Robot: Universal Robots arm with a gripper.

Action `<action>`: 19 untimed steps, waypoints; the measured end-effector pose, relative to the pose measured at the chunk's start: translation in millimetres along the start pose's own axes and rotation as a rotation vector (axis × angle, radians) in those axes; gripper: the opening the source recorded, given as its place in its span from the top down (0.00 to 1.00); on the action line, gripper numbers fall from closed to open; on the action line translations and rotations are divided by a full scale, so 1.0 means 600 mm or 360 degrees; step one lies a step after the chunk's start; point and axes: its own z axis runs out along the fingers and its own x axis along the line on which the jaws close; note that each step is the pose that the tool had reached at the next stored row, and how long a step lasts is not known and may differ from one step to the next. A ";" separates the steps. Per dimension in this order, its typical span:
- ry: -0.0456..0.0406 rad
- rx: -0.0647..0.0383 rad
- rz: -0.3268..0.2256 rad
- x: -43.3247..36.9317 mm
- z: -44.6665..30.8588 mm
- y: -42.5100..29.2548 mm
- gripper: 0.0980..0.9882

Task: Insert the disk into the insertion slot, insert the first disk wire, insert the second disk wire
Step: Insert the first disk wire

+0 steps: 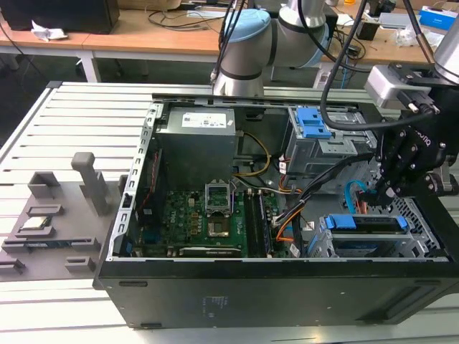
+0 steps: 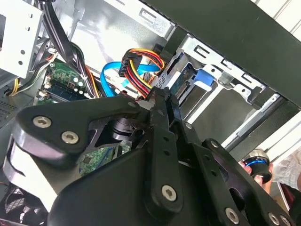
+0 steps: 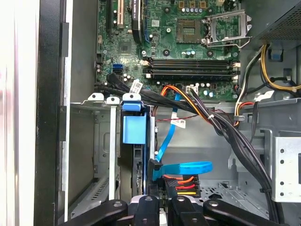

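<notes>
Pincer (image 3: pixel 160 207) beside seated disk (image 3: pixel 134 129), blue cable (image 3: pixel 183 168), coloured wires (image 3: pixel 181 184) crowding it

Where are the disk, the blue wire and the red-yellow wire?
disk (image 3: pixel 134 129): first wrist view, its blue carrier tab.
blue wire (image 3: pixel 188 168): first wrist view, its flat loop.
red-yellow wire (image 3: pixel 184 186): first wrist view, near its plug.

We're in a robotics lab, no question. In the centre of the exterior view, an open desktop computer case (image 1: pixel 272 294) lies on a slotted aluminium table (image 1: pixel 79 122), its motherboard (image 1: pixel 208 215) bared. At top centre, a robot arm (image 1: pixel 247 50) rises at the table's far edge. Lower left, grey fixtures (image 1: pixel 50 215) sit on the slats. Across the top run wooden workbenches (image 1: pixel 143 39) strewn with loose cables (image 1: pixel 183 16), with a blue box (image 1: pixel 437 16) in the upper right corner.
</notes>
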 end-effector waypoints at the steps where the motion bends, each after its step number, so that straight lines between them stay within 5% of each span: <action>1: 0.0000 0.0000 0.0000 0.000 0.000 0.000 0.92; 13: 0.0001 -0.0003 0.0000 0.032 0.008 -0.011 0.92; 19: -0.0001 -0.0003 0.0006 0.032 0.013 -0.012 0.92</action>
